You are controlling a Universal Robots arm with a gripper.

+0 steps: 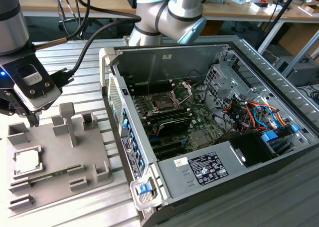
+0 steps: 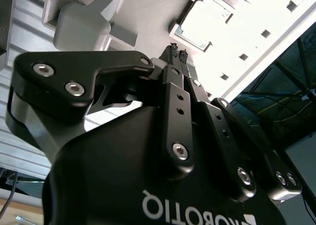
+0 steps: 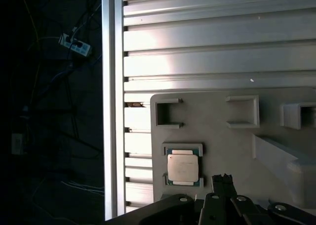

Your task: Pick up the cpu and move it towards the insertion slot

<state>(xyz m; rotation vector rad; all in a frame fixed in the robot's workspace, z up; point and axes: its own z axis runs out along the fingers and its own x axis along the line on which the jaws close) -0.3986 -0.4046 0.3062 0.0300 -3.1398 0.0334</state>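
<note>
The cpu [image 1: 27, 161] is a pale silver square lying flat in a recess of the grey holder plate [image 1: 60, 152] at the exterior view's left. It also shows in the first wrist view, cpu [image 3: 183, 167], and as a bright square, cpu [image 2: 210, 22], in the second wrist view. My gripper [image 1: 33, 120] hangs above the plate's far left corner, beyond the cpu and apart from it. Its fingertips [image 2: 177, 51] are pressed together, shut on nothing. The insertion slot [image 1: 164, 103], a dark square in a silver frame with its bracket raised, sits on the motherboard inside the open computer case.
The computer case [image 1: 259, 62] lies open on its side, with cables and a drive cage at the exterior view's right. A green memory stick [image 1: 47, 176] lies in the plate's front groove. Upright grey posts [image 1: 67, 118] stand on the plate near the gripper. The ribbed metal table [image 3: 217, 42] ends close to the plate.
</note>
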